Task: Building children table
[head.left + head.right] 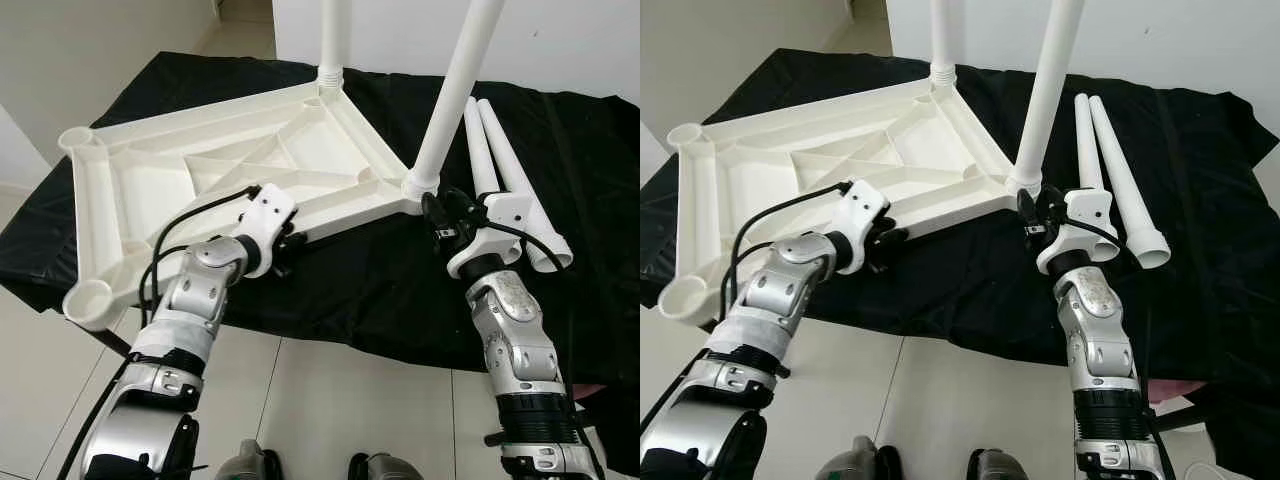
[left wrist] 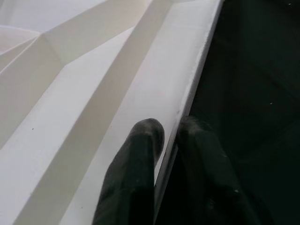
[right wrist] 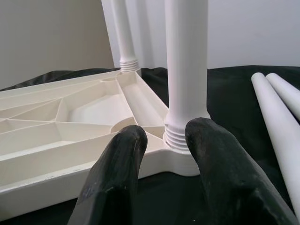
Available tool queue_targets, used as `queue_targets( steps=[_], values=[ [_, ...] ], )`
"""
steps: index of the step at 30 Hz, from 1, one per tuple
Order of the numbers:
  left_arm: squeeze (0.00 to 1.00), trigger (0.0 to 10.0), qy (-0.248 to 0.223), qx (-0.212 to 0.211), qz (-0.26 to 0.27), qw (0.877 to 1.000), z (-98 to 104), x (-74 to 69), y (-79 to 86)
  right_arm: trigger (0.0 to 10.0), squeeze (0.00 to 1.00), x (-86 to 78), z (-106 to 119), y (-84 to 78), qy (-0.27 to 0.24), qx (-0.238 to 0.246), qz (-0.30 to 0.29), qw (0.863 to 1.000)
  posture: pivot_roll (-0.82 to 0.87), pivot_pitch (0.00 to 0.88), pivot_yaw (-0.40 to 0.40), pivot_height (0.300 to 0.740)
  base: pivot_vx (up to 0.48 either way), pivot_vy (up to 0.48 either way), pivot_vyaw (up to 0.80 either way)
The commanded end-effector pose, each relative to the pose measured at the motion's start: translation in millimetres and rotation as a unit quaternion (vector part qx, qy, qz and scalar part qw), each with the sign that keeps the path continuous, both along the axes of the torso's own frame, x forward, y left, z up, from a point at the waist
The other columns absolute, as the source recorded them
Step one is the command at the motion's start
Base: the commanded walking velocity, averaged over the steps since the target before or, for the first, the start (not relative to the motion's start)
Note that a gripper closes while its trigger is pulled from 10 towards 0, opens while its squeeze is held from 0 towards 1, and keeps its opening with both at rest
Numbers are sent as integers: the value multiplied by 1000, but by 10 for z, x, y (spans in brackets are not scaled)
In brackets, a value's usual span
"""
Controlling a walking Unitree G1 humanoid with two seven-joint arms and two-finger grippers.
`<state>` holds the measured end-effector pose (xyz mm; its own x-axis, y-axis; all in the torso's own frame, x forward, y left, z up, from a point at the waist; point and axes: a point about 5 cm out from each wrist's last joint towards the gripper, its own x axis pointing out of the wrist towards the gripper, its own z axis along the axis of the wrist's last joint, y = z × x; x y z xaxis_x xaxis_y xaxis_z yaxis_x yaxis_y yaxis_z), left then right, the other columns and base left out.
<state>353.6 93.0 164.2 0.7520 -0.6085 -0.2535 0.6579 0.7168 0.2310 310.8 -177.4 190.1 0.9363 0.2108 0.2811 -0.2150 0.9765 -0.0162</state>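
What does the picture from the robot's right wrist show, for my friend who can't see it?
Two black fingers of the right gripper stand apart just in front of a white table leg standing in a corner of the upside-down white tabletop. A second standing leg rises behind, and two loose legs lie on the black cloth.

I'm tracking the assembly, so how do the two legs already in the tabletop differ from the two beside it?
The fitted legs stand upright in corner sockets of the upturned tabletop; the loose legs lie flat, side by side, on the black cloth. The right pincer sits at one fitted leg's base; the loose legs are untouched. All four are white plastic tubes.
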Motion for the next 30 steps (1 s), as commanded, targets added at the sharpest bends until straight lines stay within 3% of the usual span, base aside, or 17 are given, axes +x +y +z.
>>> queue_targets(
  steps=[1, 8, 10, 11, 12, 21, 25, 26, 27, 30],
  values=[
    [0, 0, -21, 10, 115, 993, -54, 49, 118, 10000, 0, 19, -10, -12, 6, -6, -2, 1000, -134, 95, 73, 740, 0, 0, 0],
    [0, 0, -32, -19, 101, 994, 47, 48, -99, 10000, 0, 46, 10, 3, 4, -7, -1, 1000, -130, 93, 70, 740, 0, 0, 0],
    [0, 0, -37, -40, 91, 994, 101, 53, -287, 10000, 0, 59, 14, 19, 3, -5, -2, 1000, -127, 94, 70, 740, 0, 0, 0],
    [0, 0, -37, -40, 91, 994, 101, 53, -287, 10000, 0, 59, 14, 19, 3, -5, -2, 1000, -127, 94, 70, 740, 0, 0, 0],
    [0, 0, -40, -53, 80, 995, 143, 59, -443, 10000, 0, 69, 20, 33, 2, -4, -3, 1000, -124, 96, 69, 740, 0, 0, 0],
    [0, 0, -53, -67, 43, 995, 272, 102, -768, 10000, 0, 87, 31, 40, 0, -1, -6, 1000, -122, 101, 78, 740, 0, 0, 0],
    [0, 0, -63, -69, 35, 995, 328, 120, -830, 10000, 0, 86, 26, 42, 0, -1, -7, 1000, -124, 102, 81, 740, 0, 0, 0],
    [0, 4196, -81, -68, 29, 994, 390, 127, -861, 10000, 0, 82, 20, 47, 0, 1, -9, 1000, -125, 102, 82, 740, 0, 0, 0],
    [0, 10000, -91, -71, 26, 993, 427, 124, -866, 10000, 0, 80, 17, 47, 0, 1, -10, 1000, -125, 102, 84, 740, 0, 0, 0],
    [0, 10000, -96, -86, 23, 991, 476, 119, -849, 10000, 0, 75, 10, 47, 0, 2, -11, 1000, -122, 103, 85, 740, 0, 0, 0]
  ],
)
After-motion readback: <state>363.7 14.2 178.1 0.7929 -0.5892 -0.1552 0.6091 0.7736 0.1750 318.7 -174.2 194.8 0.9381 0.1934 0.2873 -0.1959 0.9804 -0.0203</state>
